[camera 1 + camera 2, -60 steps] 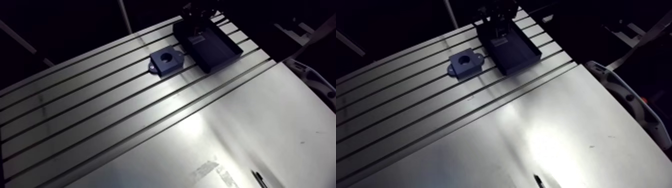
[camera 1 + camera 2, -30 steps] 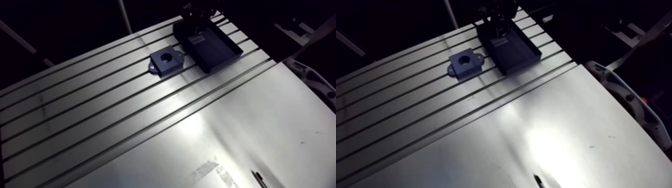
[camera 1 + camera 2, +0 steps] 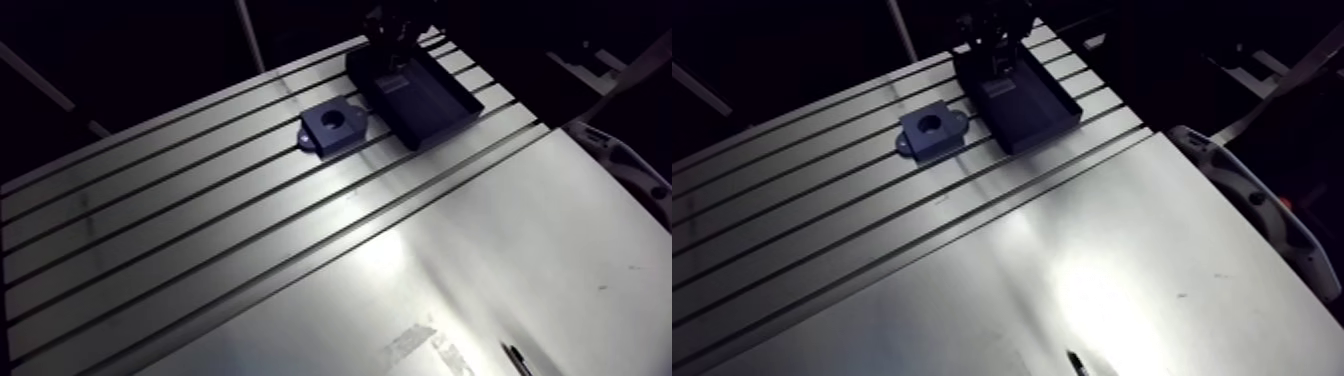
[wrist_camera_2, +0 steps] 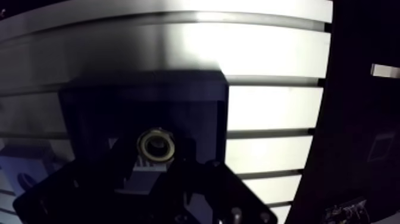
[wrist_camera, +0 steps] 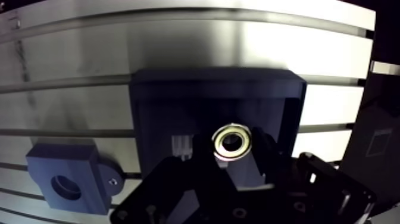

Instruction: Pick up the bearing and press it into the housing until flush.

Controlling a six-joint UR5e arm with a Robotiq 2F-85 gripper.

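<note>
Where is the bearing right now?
In the wrist view the bearing is clamped between the fingers of the gripper, over the dark tray. The housing stands beside that tray on the slotted table.

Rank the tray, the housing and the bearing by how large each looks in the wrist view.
1. Tray: largest by far.
2. Housing: clearly smaller.
3. Bearing: smallest, though it seems nearest the camera.
</note>
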